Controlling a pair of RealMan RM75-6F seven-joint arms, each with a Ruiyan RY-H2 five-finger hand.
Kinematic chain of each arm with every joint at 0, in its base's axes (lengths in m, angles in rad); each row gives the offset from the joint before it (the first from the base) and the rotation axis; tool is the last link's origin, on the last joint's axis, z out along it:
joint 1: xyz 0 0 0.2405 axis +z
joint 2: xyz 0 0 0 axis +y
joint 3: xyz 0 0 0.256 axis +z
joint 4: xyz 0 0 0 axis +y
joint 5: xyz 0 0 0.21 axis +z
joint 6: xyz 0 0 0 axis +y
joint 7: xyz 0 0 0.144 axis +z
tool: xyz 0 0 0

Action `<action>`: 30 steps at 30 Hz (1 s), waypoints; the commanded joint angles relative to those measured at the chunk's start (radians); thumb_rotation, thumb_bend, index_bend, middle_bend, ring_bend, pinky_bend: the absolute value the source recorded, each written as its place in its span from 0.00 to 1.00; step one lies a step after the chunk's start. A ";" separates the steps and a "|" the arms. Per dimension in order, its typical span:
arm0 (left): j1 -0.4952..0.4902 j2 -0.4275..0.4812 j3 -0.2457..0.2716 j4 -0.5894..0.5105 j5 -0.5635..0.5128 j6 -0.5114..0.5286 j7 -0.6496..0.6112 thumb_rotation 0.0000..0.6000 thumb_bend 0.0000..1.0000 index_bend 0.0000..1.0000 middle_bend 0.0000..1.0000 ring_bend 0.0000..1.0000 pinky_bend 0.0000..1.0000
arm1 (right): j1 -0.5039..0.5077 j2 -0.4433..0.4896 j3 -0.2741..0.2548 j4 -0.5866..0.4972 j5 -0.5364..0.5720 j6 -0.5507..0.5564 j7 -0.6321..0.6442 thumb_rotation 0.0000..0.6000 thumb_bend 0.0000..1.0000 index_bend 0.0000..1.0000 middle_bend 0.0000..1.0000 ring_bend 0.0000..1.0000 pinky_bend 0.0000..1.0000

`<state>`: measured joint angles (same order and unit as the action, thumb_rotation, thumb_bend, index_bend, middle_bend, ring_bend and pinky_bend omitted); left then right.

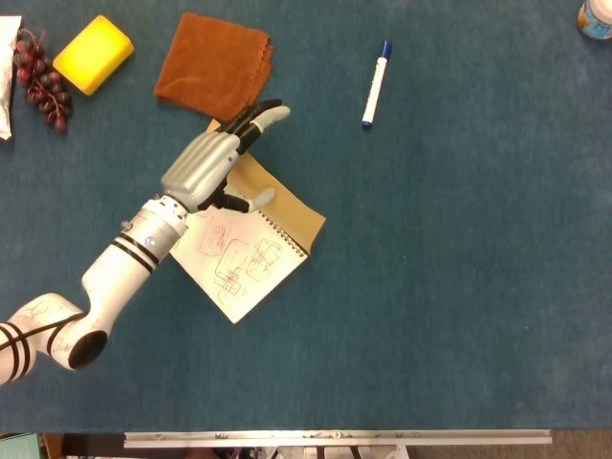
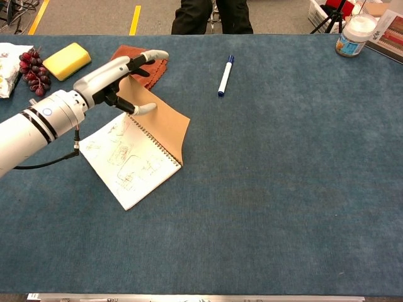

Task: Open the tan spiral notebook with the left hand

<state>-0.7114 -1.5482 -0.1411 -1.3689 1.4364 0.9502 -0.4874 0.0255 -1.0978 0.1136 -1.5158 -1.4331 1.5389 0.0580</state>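
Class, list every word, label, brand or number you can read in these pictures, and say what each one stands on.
None can be read.
Open notebook page: red and dark line drawings, no legible words.
White jar: label too blurred.
Package at the left edge: print too small.
Marker: no legible print.

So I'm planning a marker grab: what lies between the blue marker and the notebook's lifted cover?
Only bare blue table between marker and tan cover, in head view.

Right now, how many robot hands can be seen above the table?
1. The left hand is over the tan spiral notebook, holding its cover up. The right hand appears in neither view.
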 commanded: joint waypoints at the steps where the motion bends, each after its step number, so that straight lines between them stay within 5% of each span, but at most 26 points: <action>1: -0.009 0.000 -0.016 -0.017 -0.011 -0.004 -0.019 1.00 0.27 0.01 0.00 0.00 0.14 | -0.002 0.000 0.000 0.001 0.002 0.001 0.002 1.00 0.23 0.61 0.48 0.43 0.46; 16: -0.043 0.000 -0.037 -0.079 -0.051 -0.067 -0.086 1.00 0.27 0.00 0.00 0.00 0.15 | -0.015 0.004 0.002 -0.002 0.003 0.015 0.006 1.00 0.23 0.61 0.47 0.43 0.46; 30: -0.041 -0.061 -0.071 -0.017 -0.061 -0.012 -0.141 1.00 0.27 0.00 0.00 0.00 0.16 | -0.020 0.002 0.000 0.001 0.004 0.012 0.009 1.00 0.23 0.61 0.47 0.43 0.46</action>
<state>-0.7553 -1.6031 -0.2097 -1.3906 1.3710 0.9299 -0.6167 0.0057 -1.0952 0.1136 -1.5145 -1.4292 1.5505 0.0673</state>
